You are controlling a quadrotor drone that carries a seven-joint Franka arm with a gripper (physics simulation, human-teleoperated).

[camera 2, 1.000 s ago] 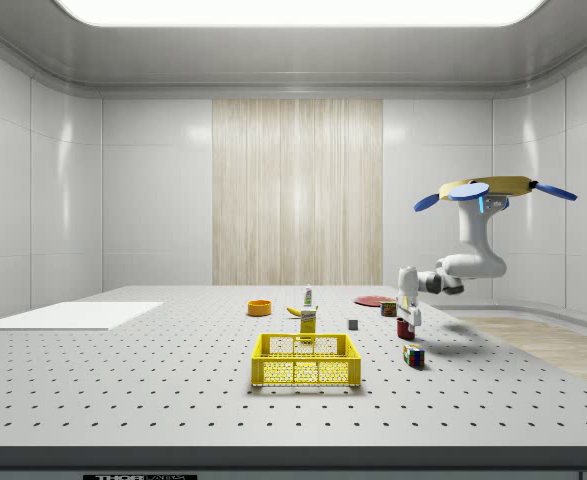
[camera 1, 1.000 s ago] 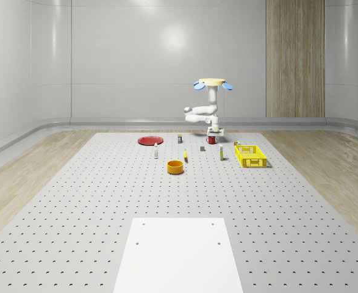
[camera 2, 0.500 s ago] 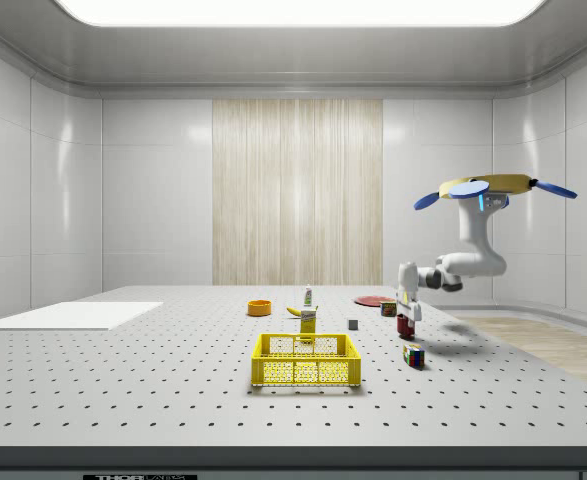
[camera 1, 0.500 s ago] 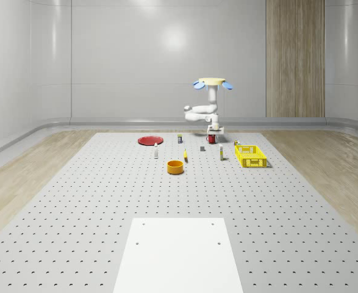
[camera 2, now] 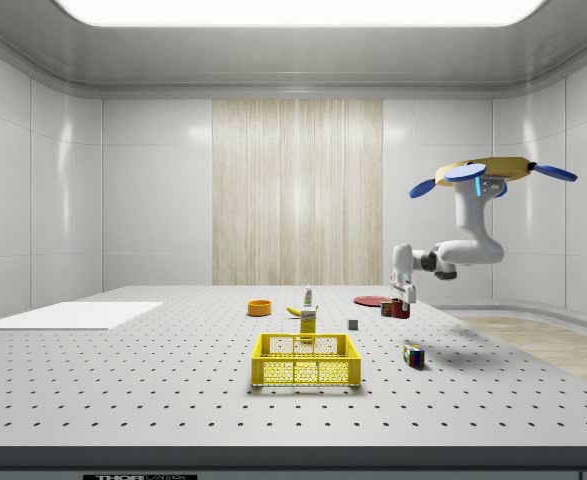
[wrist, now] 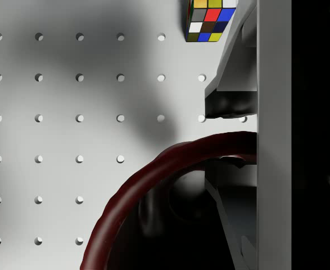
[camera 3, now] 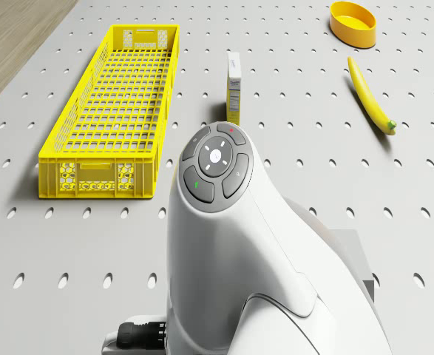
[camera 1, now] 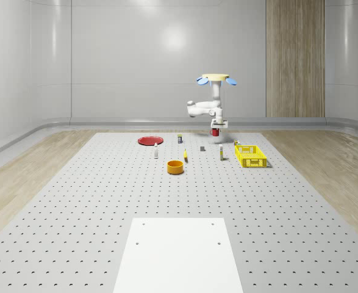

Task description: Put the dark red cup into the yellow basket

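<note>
whole-scene: high, far | side: low, far (both catch basket (camera 1: pixel 250 156)) | wrist: close

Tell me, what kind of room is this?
Probably a simulated robotics test room: a large perforated table with test props such as a yellow basket and banana, plain glossy walls, and a drone hovering above.

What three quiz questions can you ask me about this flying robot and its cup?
1. True or false: the dark red cup already sits inside the yellow basket.
2. Pick one: what is the claw holding? A) a spoon B) the dark red cup C) a teddy
3. Short answer: is the drone resting on the table or hovering?

Key: 1 false, the cup is held in the air, apart from the basket. 2 B. 3 hovering.
</note>
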